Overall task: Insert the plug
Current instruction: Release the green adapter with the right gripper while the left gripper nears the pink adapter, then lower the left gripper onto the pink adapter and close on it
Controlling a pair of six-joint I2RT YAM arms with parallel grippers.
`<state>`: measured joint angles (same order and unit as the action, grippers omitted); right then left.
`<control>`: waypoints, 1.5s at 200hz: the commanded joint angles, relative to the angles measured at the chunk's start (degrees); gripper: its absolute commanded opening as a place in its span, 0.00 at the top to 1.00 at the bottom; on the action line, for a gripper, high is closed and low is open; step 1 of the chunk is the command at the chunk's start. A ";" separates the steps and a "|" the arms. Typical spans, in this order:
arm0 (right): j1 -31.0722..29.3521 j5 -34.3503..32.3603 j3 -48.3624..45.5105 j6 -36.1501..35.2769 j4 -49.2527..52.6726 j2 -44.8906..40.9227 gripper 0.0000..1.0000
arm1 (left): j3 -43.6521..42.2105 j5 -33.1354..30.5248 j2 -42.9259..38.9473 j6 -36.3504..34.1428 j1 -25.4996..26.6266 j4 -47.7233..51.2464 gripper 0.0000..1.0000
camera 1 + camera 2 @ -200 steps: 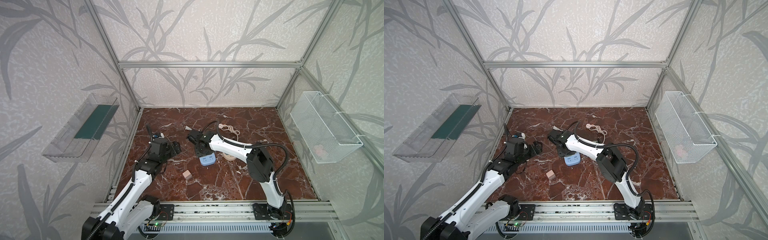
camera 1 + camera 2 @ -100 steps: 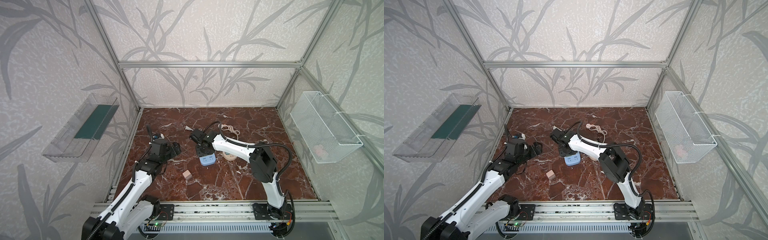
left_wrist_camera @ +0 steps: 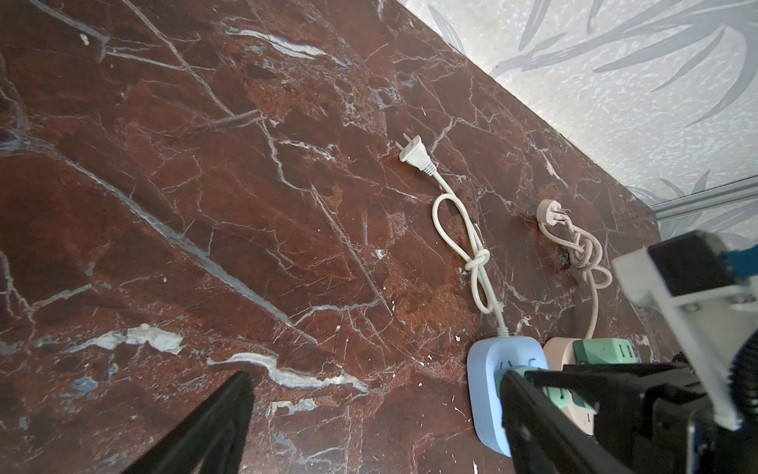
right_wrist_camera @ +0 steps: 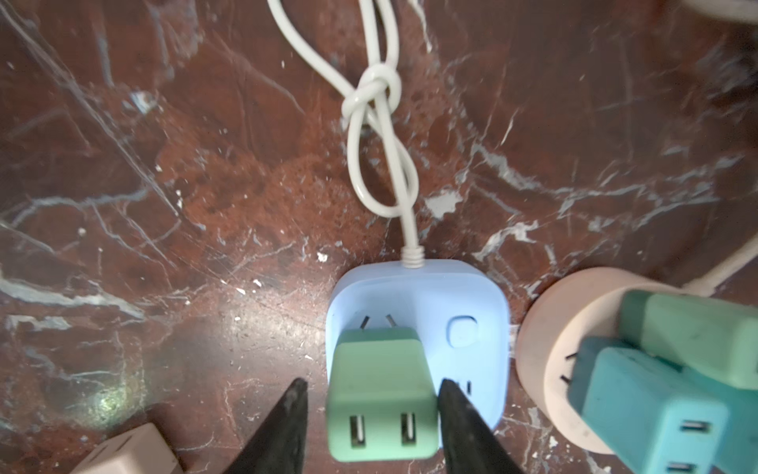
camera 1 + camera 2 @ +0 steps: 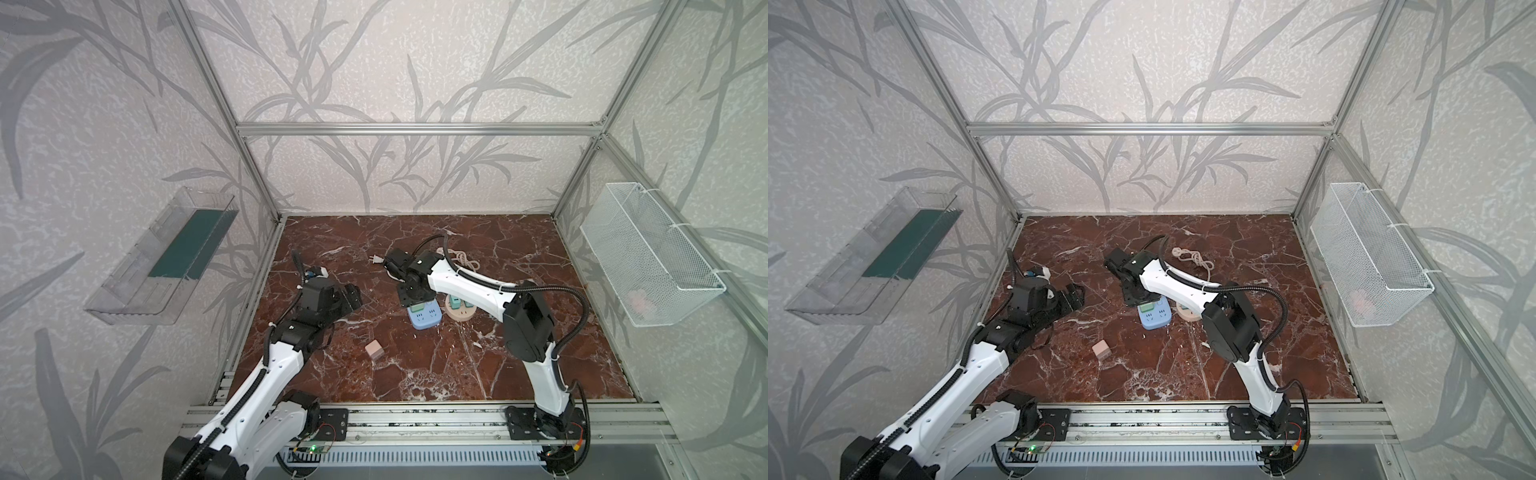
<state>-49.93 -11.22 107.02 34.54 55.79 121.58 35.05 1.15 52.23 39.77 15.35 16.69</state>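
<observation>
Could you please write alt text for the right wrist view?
A green plug sits in a blue socket block on red marble, the jaws of the right gripper flanking it, a gap showing. A knotted white cord leads away; a pink round socket holds teal plugs.

Green USB plug adapter [image 4: 379, 394]: boxy, rounded edges, standing upright on the face of the blue socket block [image 4: 463, 303], two USB slots in its outer end. The block is square with rounded corners and lies flat just beside the round pink socket [image 4: 545, 349]. Its knotted white cord [image 4: 371, 94] leaves the edge behind the adapter.
</observation>
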 commanded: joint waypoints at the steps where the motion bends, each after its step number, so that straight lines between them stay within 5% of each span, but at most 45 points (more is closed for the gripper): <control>1: 0.23 -1.43 3.10 -1.47 1.16 -1.74 0.38 | 1.71 -0.53 -0.56 0.66 -0.24 1.07 0.07; 36: 0.39 -0.90 4.51 -2.12 1.51 -1.76 0.34 | 4.10 -0.51 0.20 1.73 -0.23 5.68 0.07; 61: 0.37 -1.23 2.70 -2.29 0.91 -4.22 0.34 | 6.86 -1.59 0.04 6.04 1.63 17.77 0.10; 114: 1.10 -0.67 -6.73 -2.39 -4.27 -11.87 0.35 | 2.81 -6.33 0.31 25.25 20.35 25.44 0.18; 152: 1.60 0.49 -12.98 -2.33 -9.24 -16.59 0.37 | 0.10 -7.06 1.35 32.71 26.76 25.13 0.23; 198: 1.77 2.02 -16.06 -2.46 -12.56 -17.70 0.37 | -2.65 -6.42 5.15 33.38 27.98 18.99 0.31; 300: 3.42 3.58 -18.40 -2.73 -12.15 -19.25 0.38 | -0.25 -4.39 15.48 29.16 27.86 10.79 0.33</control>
<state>-46.96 -7.75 89.38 32.45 43.55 104.79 32.75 -2.85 66.22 70.02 43.13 29.12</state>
